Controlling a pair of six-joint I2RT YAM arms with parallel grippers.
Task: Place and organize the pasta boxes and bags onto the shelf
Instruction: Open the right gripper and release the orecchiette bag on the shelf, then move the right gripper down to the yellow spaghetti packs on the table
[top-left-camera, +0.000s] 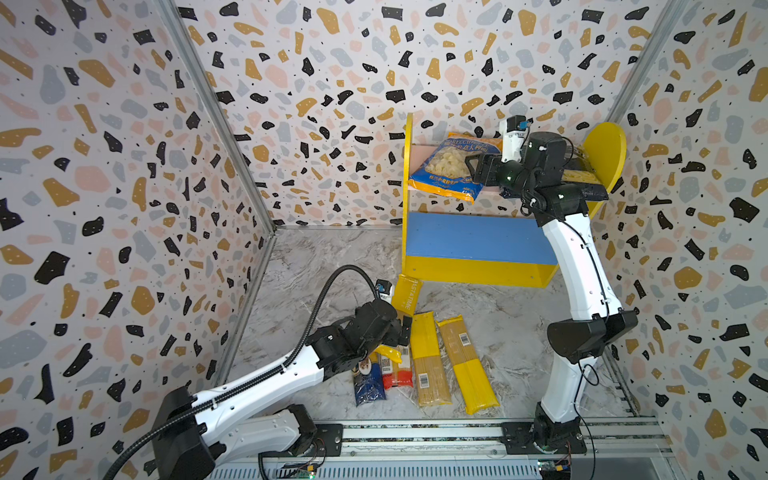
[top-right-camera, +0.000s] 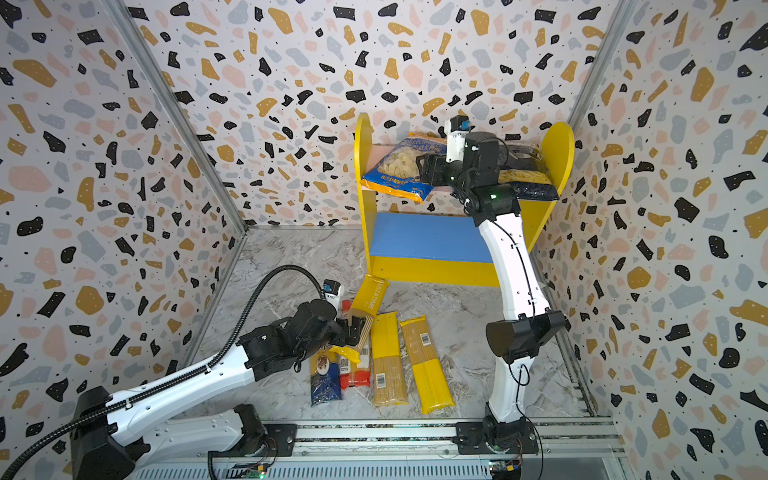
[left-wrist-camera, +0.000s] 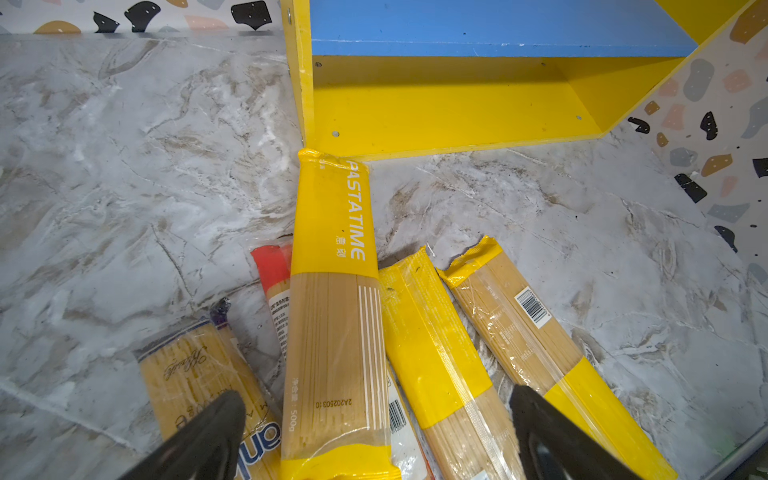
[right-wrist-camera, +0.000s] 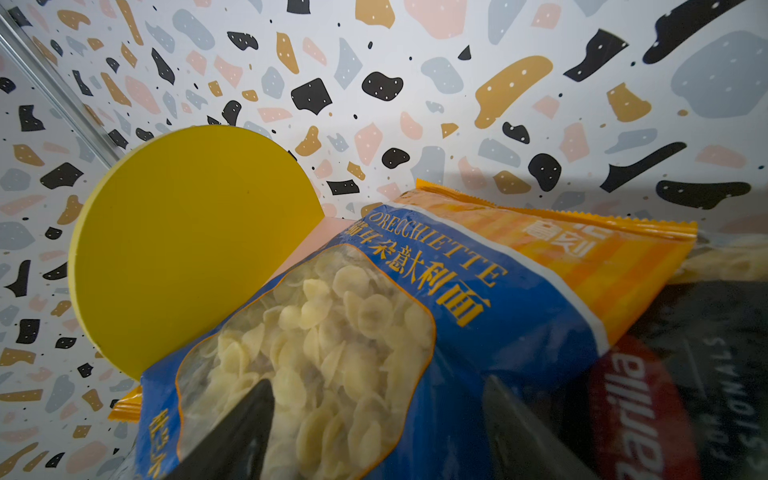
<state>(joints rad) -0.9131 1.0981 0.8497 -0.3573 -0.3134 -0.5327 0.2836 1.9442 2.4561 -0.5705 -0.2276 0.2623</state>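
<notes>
On the shelf's pink upper board the blue-orange orecchiette bag leans tilted against the navy Barilla bag. My right gripper is opening on the orecchiette bag, jaws wide across its bulge. Down on the floor lie three yellow spaghetti packs, a slim red pack and a blue-ended pack. Open and holding nothing, my left gripper hovers over the PASTATIME pack, which lies across the others.
The blue lower board and yellow base of the shelf hold nothing. Patterned walls close in on three sides. A metal rail carrying both arm bases runs along the front. Bare marble floor spreads left of the shelf.
</notes>
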